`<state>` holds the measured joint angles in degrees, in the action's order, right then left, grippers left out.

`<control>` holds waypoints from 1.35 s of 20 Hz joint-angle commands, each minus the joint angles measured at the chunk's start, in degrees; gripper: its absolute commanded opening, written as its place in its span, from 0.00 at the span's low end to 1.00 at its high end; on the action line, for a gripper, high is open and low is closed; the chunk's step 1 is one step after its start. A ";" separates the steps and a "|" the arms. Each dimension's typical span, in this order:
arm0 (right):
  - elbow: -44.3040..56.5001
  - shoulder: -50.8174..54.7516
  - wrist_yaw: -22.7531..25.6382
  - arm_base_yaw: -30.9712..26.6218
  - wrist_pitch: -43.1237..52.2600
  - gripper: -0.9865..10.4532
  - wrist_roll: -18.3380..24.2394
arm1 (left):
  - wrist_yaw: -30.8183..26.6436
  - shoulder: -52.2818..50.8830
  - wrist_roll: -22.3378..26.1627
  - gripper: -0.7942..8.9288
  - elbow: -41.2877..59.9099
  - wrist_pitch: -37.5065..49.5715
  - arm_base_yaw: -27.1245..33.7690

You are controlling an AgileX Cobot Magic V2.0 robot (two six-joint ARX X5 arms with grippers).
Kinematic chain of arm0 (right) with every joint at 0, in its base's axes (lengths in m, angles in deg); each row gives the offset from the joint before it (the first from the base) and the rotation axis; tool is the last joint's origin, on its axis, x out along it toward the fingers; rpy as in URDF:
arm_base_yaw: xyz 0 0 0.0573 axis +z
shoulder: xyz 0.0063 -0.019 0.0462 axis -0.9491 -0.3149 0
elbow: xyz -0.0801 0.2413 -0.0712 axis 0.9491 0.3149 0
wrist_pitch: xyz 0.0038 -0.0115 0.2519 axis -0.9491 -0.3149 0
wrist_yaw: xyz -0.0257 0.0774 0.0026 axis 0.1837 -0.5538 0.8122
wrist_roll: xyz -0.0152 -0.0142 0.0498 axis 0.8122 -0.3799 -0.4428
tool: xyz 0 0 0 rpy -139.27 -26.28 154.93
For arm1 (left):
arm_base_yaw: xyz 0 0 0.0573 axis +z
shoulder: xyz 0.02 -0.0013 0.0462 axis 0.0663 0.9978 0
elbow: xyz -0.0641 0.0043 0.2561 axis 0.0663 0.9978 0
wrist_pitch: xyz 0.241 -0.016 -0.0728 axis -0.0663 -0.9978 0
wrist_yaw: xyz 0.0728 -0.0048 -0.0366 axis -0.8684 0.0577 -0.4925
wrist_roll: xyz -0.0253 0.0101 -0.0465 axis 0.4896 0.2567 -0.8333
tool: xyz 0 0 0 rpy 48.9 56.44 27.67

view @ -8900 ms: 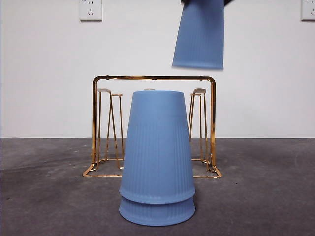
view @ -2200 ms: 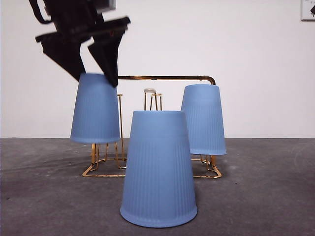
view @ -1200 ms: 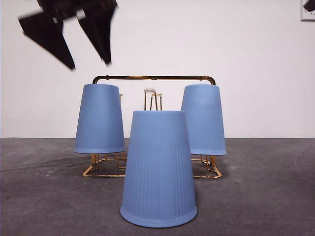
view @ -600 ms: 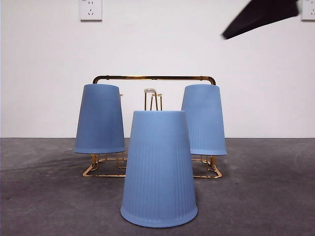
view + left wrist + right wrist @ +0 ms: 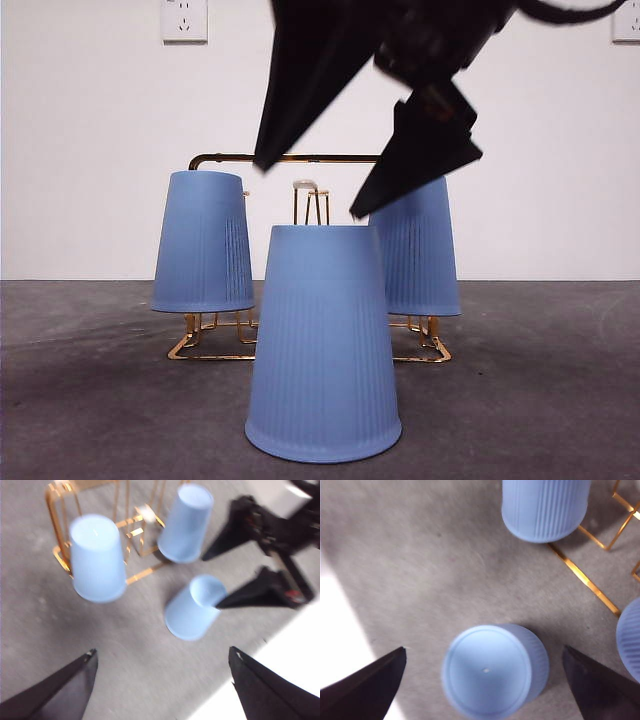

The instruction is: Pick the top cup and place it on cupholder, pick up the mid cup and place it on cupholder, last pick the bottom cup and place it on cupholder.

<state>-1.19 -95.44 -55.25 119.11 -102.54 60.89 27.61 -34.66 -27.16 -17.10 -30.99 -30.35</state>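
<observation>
The last blue cup (image 5: 322, 345) stands upside down on the gray bench (image 5: 540, 400), just in front of the gold cupholder (image 5: 310, 160), and nothing is touching it. Its long way runs straight up and down, with the flat bottom facing up. Two more blue cups already sit on the cupholder, one on each side (image 5: 202, 242) (image 5: 420, 250). The right tool (image 5: 312, 185) hangs right above the last cup with its two black jaws spread wide and nothing between them. In the right wrist view the cup (image 5: 495, 670) sits between those jaws, so the cup lies straight below this tool. The left tool (image 5: 162, 680) is spread wide too, holds nothing, and is well apart from the cup. The right arm is the nearer one, so I think it should go straight down to grab the cup.
</observation>
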 commanded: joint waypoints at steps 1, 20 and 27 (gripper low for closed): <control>-1.05 -3.21 1.73 1.29 0.46 0.55 -0.68 | 1.84 -1.31 0.76 0.50 0.66 -0.79 -0.44; -8.70 -5.01 4.31 2.34 -5.57 0.36 -0.87 | 1.77 -3.48 0.72 0.50 0.83 -0.90 -0.42; -27.89 -4.81 10.43 0.96 -14.69 0.36 1.86 | 1.73 -3.48 0.74 0.50 0.83 -0.76 -0.42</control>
<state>-27.81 -99.77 -45.08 119.54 -117.49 61.81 29.11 -38.37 -27.13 -15.83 -32.52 -30.37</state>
